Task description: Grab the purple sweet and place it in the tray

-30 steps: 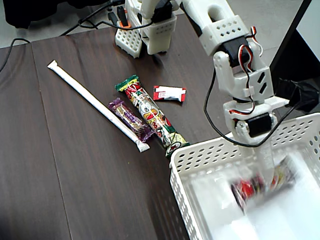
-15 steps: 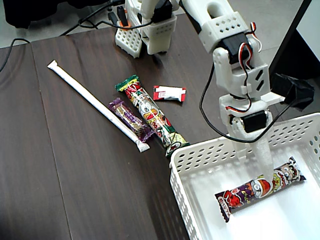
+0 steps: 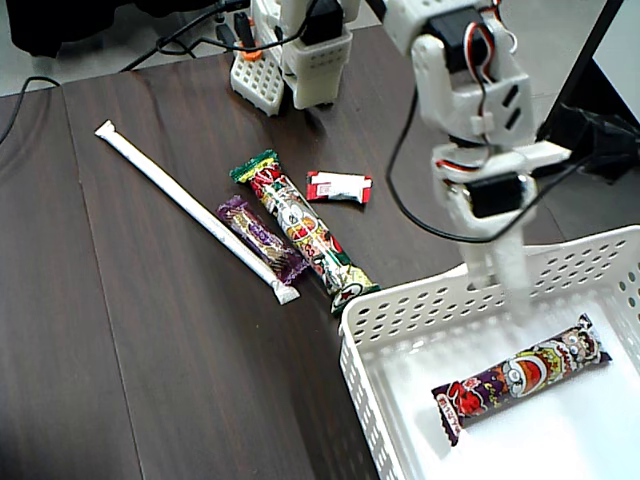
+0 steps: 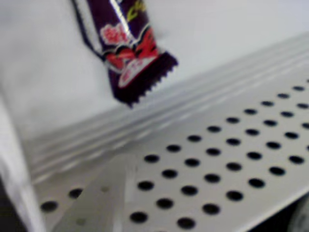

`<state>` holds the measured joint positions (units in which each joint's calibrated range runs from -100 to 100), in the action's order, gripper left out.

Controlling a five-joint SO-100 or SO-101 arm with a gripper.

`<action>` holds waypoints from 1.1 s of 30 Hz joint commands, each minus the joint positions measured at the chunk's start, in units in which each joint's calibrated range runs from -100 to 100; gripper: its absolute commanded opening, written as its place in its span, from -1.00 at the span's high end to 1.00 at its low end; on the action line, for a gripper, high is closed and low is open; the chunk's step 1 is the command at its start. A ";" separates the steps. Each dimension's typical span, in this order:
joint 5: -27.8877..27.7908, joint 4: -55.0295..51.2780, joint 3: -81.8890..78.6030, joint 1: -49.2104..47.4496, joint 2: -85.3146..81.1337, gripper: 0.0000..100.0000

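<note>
Claw (image 3: 514, 292) raised, long purple sweet (image 3: 520, 378), cartoon-printed wrapper

No readable text or numbers; print on purple sweet (image 3: 520, 378) and colourful long wrapper (image 3: 303, 230) too blurred

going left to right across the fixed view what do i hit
long white wrapped stick → small purple sweet → long green-and-red snack bar → white tray → purple bar lying inside it
</note>
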<state>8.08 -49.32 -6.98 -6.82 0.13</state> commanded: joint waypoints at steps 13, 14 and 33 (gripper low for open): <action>-9.44 -24.66 -20.78 0.16 -28.88 0.89; -9.76 -24.66 -23.43 0.01 -30.64 0.90; -10.02 -24.57 -65.90 4.65 -90.41 0.98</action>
<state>-1.74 -73.63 -68.88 -3.82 -77.81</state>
